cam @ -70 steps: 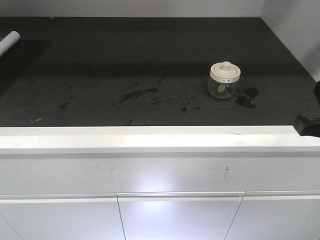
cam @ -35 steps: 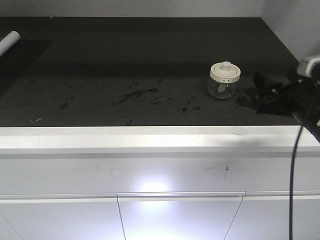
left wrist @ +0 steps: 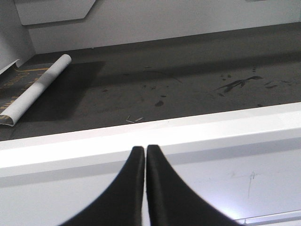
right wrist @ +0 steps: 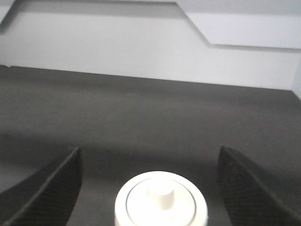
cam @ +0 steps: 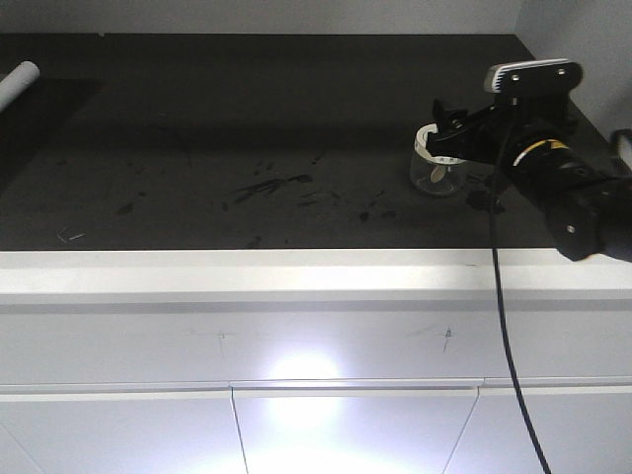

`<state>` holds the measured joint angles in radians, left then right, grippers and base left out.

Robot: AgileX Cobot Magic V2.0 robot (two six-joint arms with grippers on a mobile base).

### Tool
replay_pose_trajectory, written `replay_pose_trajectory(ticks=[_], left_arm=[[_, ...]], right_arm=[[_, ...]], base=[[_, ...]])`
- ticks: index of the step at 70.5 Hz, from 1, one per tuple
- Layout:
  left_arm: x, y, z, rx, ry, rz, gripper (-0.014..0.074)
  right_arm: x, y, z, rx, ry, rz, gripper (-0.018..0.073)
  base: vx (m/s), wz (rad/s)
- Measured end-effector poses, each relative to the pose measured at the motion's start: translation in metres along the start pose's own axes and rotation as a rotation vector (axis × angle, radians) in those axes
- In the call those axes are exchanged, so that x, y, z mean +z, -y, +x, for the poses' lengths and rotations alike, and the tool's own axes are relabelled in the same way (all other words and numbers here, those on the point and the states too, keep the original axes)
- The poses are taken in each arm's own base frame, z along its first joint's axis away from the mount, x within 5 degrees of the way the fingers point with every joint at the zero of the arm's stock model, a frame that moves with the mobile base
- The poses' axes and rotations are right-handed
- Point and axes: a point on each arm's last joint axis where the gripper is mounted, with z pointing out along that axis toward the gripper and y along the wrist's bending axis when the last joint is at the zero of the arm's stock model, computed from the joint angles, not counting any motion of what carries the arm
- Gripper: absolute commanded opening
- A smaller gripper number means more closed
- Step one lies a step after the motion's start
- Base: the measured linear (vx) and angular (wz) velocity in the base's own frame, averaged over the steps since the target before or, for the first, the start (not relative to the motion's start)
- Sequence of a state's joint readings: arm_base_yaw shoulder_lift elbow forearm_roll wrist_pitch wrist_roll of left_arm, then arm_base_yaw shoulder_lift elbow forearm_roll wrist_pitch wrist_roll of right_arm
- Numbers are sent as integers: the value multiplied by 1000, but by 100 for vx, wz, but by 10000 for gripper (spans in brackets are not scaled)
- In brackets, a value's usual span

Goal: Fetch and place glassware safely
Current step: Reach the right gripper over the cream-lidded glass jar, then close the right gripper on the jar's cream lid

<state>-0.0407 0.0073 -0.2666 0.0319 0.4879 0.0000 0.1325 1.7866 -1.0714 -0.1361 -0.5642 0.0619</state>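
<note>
Small squat jar of clear glass, round cream-white lid with central knob. Upright on the dark countertop, right of centre, near the white front ledge.

Right gripper spread wide, one finger to each side of the lid, grasping nothing; contact with the glass not discernible. Left gripper clenched, fingers pressed together, empty, low before the ledge.

White tube at far left, well apart from the jar. Dark smudges mid-counter. Black cable hanging across the cabinet front.

Front view: lid largely hidden behind the right gripper. Right wrist view: jar body cut off below the frame.
</note>
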Motion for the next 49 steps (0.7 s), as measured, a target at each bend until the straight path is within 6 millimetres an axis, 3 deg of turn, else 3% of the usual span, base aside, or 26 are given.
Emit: replay_pose_trajectory(ticks=[22,49], left_arm=[[0,0,0,0,0,0,-7],[0,0,0,0,0,0,-7]], right_arm=[[59,2,35,2,-27,-1,569],[76,3,54,2,-44,-3,521]], base=[[0,0],[0,0]])
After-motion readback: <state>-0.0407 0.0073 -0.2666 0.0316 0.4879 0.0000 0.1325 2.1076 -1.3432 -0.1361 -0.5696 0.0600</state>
